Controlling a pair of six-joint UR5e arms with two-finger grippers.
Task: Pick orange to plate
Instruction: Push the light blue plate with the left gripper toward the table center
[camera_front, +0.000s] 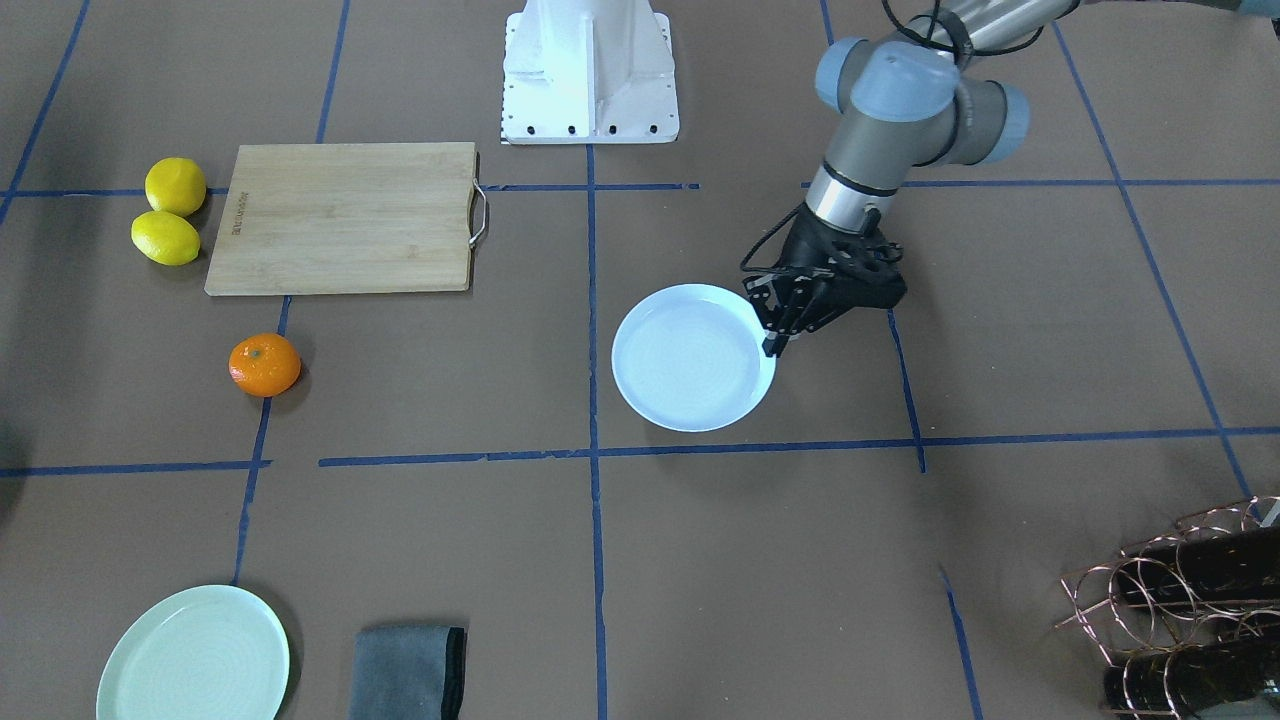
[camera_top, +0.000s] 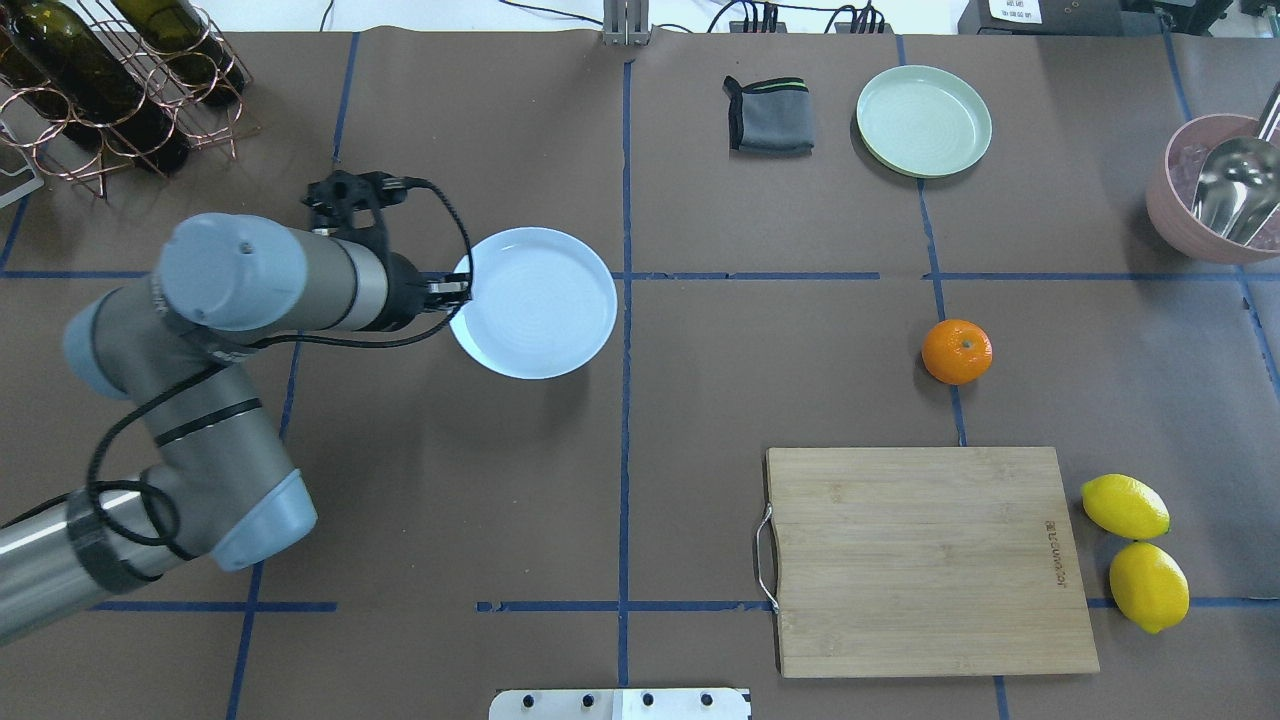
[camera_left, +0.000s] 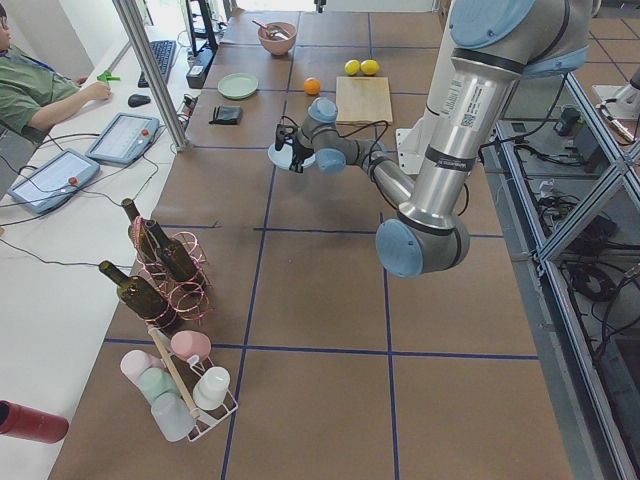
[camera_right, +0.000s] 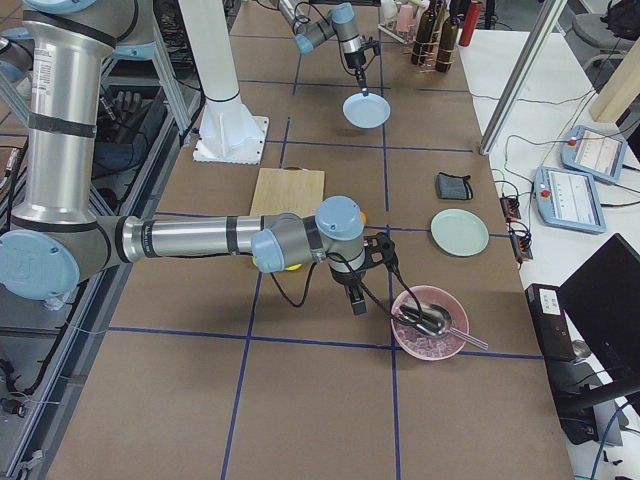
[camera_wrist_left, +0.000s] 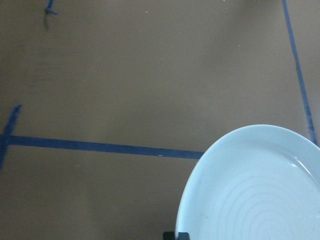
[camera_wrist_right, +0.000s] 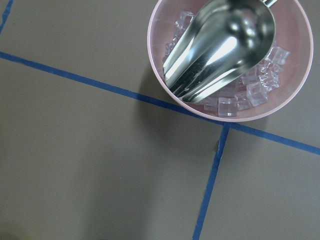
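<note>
Brown paper worktop (camera_top: 500, 480), gridded with blue tape, seen from over the robot's shoulders. At the far left corner, copper wire rack (camera_top: 110, 110) loaded with dark bottles (camera_top: 60, 60). Just inward of it, left arm (camera_top: 250, 280) reaching in from the left edge, bent at the elbow, black cable looped past the wrist. On its end, left gripper (camera_top: 452, 290) at the left rim of the plate (camera_top: 535, 300), fingers drawn together on that rim. Bluish-white and bare inside, held in the air just left of the centre tape line, about midway between near and far edges.

Right of centre, along the far edge, folded grey cloth (camera_top: 770, 118) and then mint-green plate (camera_top: 925, 120) near it. Farther right and nearer the robot, orange (camera_top: 957, 351) on a tape line, well apart from the bluish-white plate, between the mint-green plate and a wooden cutting board (camera_top: 925, 560), touching neither. Board flat toward the near edge, metal handle on its left side. Two lemons (camera_top: 1125, 507) just beside the board's right side, close together.

At the right edge, toward the far corner, pink bowl (camera_top: 1195, 210) holding ice cubes (camera_wrist_right: 260, 90) and a metal scoop (camera_top: 1235, 190). In the right-hand side view, right gripper (camera_right: 356, 300) hanging just beside that bowl; too small there, so cannot tell whether parted or closed.
</note>
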